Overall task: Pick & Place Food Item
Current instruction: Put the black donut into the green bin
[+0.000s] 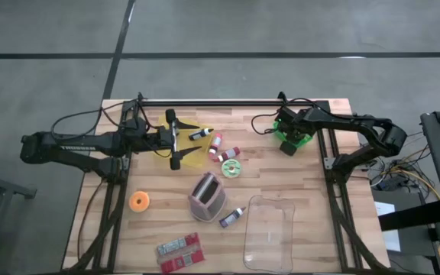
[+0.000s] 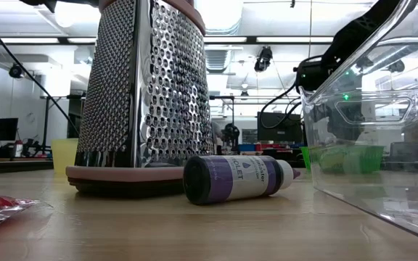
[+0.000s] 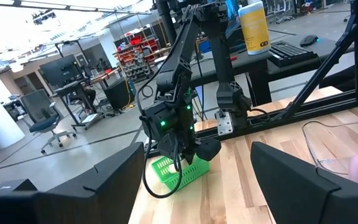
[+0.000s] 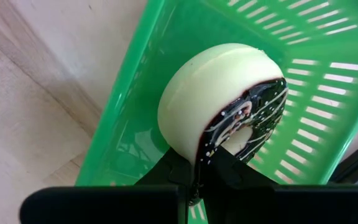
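Note:
A food item, a pale doughnut (image 4: 219, 102) with dark glaze and white streaks, sits between the shut fingers of my right gripper (image 4: 199, 177). It stands over the inside of a green slatted basket (image 4: 166, 56) at the table's far right (image 1: 292, 137). From the left wrist view, the right gripper (image 3: 188, 149) points steeply down into the basket (image 3: 179, 171). My left gripper (image 1: 174, 139) hovers level and open over the far left-middle of the table, holding nothing. My right gripper pinches the doughnut's rim (image 4: 205, 149) between its two fingers (image 4: 232, 168), one on the pale underside and one on the glazed face. The fingers come steeply from above. The doughnut stands on edge within the basket's walls; whether it touches the basket floor cannot be told.
Mid-table stand a metal box grater (image 1: 207, 195) and a purple bottle (image 1: 232, 218), with a clear plastic tub (image 1: 270, 229) at the near right. An orange ring (image 1: 139, 202), a red packet (image 1: 180, 252), small bottles (image 1: 221, 149), a green ring (image 1: 231, 169) and a yellow sheet (image 1: 193, 141) lie around.

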Motion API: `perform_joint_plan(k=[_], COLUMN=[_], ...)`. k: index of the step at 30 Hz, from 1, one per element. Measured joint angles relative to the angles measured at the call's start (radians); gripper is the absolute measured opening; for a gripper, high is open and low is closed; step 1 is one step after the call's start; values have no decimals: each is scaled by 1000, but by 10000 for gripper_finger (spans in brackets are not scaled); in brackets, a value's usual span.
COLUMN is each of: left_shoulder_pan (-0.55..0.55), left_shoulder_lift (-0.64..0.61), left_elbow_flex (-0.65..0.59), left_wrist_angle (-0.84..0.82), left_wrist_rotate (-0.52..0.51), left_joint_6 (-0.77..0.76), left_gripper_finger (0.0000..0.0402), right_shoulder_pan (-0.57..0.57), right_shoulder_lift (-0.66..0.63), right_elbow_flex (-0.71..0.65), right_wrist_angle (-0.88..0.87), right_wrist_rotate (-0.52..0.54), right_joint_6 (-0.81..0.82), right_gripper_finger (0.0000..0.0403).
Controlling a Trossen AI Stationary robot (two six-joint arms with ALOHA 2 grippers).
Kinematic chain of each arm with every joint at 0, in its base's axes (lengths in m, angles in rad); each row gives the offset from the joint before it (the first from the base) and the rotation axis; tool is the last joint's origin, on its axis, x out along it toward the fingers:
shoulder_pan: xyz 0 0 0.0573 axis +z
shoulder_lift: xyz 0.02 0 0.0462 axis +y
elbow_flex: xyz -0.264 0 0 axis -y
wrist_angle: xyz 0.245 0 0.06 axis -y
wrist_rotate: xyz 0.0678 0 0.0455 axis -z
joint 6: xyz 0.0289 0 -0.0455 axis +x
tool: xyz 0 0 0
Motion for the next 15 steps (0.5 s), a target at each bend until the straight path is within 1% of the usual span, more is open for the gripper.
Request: perform_joint_plan(k=[15], left_shoulder_pan=[0], left_shoulder_lift=[0], left_elbow_flex=[0], left_wrist_angle=[0], left_wrist_rotate=[2], left_joint_6=[0], left_gripper_finger=[296], right_shoulder_pan=[0], right_shoulder_lift=[0], right_elbow_flex=[0], right_wrist_angle=[5], right_wrist_rotate=[0], right_joint_6=[-7], right_gripper_finger=[12])
